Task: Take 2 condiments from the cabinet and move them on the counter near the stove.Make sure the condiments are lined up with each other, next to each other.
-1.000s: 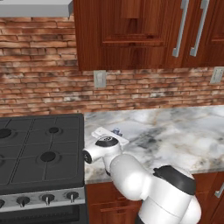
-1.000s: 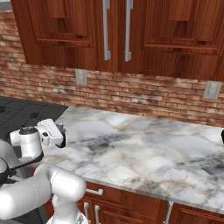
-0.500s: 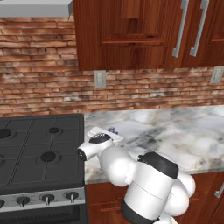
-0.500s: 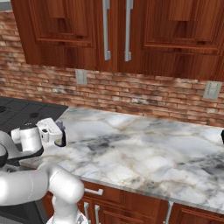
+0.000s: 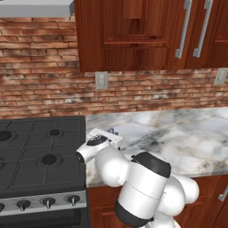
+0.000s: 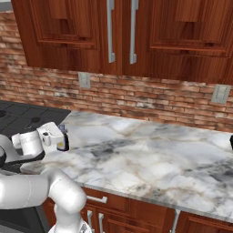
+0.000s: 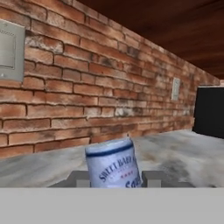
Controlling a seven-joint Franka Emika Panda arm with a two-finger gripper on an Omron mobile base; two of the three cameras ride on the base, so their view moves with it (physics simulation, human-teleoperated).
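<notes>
One condiment bottle (image 7: 112,164) stands upright between my fingertips (image 7: 78,178), its pale label facing the camera. My gripper (image 7: 114,179) is shut on it. In the right base view the gripper (image 6: 58,138) holds the dark bottle (image 6: 63,141) low over the marble counter (image 6: 150,154), at its left end. I cannot tell whether the bottle touches the surface. From the left base view only the bluish cap (image 5: 111,131) shows past the gripper (image 5: 108,135), just right of the black stove (image 5: 40,151). The second condiment and the shelf niche are out of view.
A brick wall with outlets (image 5: 101,80) runs behind the counter (image 5: 178,133). Closed cabinet doors with silver handles (image 6: 110,32) hang above. The black coffee machine (image 7: 210,111) stands far down the counter to the right. The stove's knobs (image 5: 46,202) line its front panel.
The hand with the bottle has shifted only slightly near the stove's edge. The arm's elbow and upper links have swung to the left behind it.
</notes>
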